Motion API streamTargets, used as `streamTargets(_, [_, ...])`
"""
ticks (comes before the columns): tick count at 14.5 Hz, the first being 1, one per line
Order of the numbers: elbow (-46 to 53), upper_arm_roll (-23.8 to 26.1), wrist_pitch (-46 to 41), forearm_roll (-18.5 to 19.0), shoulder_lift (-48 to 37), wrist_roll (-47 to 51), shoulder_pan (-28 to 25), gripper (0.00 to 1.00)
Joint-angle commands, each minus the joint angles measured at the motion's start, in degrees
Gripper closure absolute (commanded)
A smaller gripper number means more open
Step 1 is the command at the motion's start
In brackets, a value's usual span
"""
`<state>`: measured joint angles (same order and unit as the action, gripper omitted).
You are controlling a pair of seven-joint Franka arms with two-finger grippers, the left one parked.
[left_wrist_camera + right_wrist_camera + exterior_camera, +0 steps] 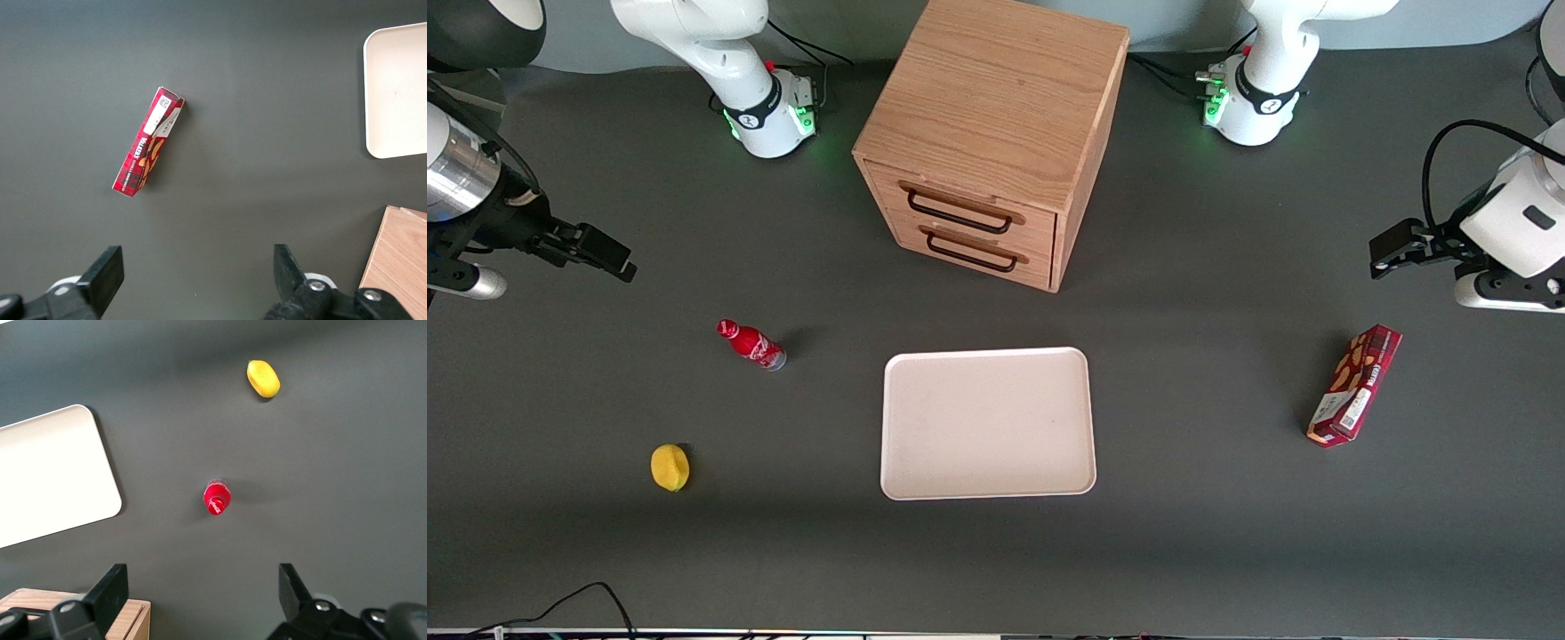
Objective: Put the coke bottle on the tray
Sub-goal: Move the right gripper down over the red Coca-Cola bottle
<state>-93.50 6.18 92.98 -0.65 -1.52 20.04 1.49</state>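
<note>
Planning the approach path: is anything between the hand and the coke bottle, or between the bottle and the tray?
Nothing visible. The open hand hovers above bare table, the coke bottle stands alone, and the tray holds nothing.

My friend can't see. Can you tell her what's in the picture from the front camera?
A small red coke bottle stands on a dark table, beside a big empty pale tray. The robot's claw hangs open above the table, holding nothing, toward the working arm's end. There is also a yellow lemon, a wooden drawer cabinet and a red snack box.

Dark grey table [1227, 551] – wooden 2-drawer cabinet [996, 133], drawers shut.
</note>
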Motion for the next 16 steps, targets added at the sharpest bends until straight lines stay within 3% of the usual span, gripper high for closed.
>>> streamTargets(1, [0.6, 0.3, -1.1, 1.0, -0.1, 0.6, 0.5, 0.00])
streamTargets(6, [-3.6, 0.8, 1.3, 1.1, 1.2, -4.5, 0.5, 0.00])
streamTargets(11, [-31.9, 2.3, 34.0, 1.1, 2.6, -4.4, 0.6, 0.00])
streamTargets(15, [-37.0, 2.3, 42.5, 1.2, 6.2, -4.0, 0.6, 0.00])
streamTargets(16, [-37.2, 2.3, 42.5, 1.2, 6.1, -4.2, 0.6, 0.28])
